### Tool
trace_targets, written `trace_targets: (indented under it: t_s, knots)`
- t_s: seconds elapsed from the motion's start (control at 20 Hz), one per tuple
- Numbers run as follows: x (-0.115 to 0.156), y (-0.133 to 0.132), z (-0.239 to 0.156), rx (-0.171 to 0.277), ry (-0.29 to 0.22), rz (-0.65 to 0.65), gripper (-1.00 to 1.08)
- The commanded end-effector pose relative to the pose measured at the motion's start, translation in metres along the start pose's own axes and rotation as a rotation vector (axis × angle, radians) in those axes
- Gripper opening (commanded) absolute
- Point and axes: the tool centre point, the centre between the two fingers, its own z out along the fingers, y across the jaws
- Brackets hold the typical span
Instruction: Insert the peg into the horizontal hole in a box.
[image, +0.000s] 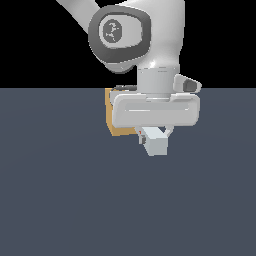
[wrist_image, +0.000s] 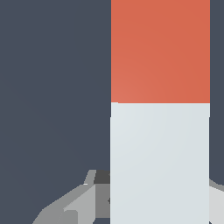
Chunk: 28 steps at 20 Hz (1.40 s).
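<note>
Gripper (image: 156, 134) clamped on peg (image: 156, 145), carrying it toward box (image: 116, 122); next: align with hidden hole.

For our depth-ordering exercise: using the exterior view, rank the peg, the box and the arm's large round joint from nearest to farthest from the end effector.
1. Peg: just under the end effector.
2. Box: just behind, toward the exterior view's left.
3. Round joint: well above.
</note>
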Motion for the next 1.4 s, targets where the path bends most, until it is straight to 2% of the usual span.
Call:
trace_targets:
  t_s: [0.0,0.2,0.4,1.1,1.35]
  knots:
    - [0.025,0.012,-0.009,-0.003,-0.001,-0.063,-1.0]
    - [0.056,0.022,-0.016,-0.003,0.0,-0.137,-1.0]
    - [0.073,0.027,-0.02,-0.003,0.001,-0.178,-1.0]
    - [0.078,0.027,-0.021,-0.001,0.001,-0.192,-1.0]
    - [0.093,0.023,-0.021,-0.001,0.001,-0.193,-1.0]
